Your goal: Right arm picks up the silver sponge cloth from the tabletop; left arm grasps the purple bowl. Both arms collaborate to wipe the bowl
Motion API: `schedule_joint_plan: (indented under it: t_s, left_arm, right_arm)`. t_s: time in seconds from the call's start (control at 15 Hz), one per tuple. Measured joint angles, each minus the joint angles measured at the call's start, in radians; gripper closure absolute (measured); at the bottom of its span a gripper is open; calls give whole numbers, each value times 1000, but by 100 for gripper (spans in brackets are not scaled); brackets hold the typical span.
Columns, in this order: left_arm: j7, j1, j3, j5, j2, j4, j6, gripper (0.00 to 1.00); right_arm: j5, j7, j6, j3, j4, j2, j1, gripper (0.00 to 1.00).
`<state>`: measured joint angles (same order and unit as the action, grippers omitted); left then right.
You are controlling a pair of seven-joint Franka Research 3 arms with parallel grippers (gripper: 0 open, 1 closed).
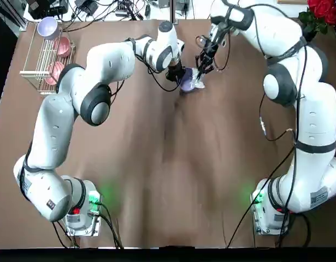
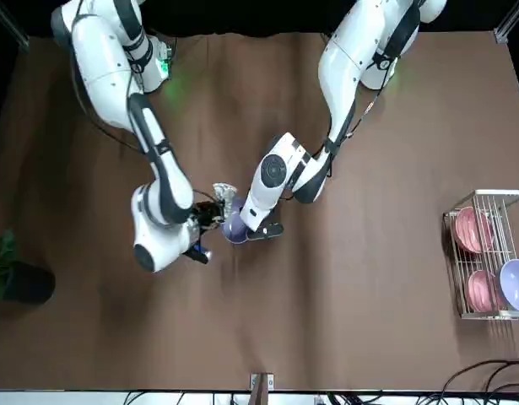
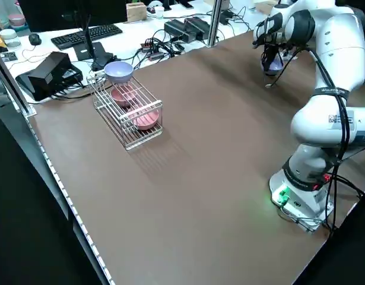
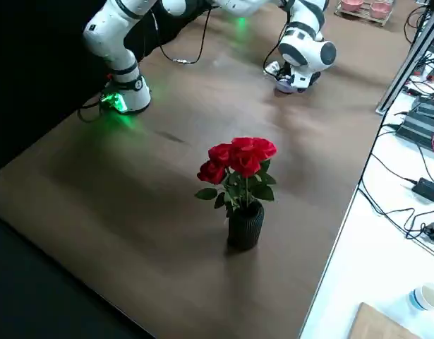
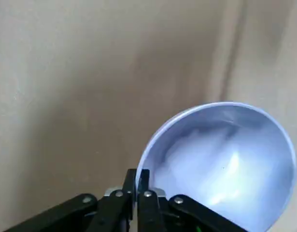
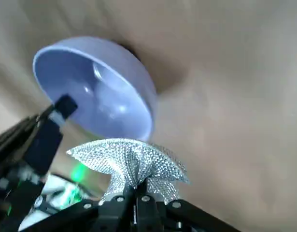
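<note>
Silver sponge cloth [image 6: 134,162] between the right pincer's [image 6: 136,191] closed tips, near purple bowl [image 6: 97,89].

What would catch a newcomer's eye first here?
Probably the purple bowl, its rim pinched by the left gripper near the table's far side. Close by, the right gripper clamps the glittering silver sponge cloth. Bright red roses in a dark ribbed pot stand out on the robot's right.
</note>
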<state>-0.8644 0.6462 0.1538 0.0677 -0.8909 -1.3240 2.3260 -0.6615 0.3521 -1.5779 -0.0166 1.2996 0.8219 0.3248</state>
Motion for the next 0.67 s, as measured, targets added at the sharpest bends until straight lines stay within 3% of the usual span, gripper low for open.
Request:
schedule_joint_plan:
  t_s: [0.27,0.67]
  left_arm:
    - [0,-1,-1,0,0,1,0,95]
    - [48,-66,-4,-12,45,19,-92,95]
  right_arm:
    - [44,-2,135,21,-67,-10,-121,97]
    - [297,-161,172,25,-125,-10,-326,97]
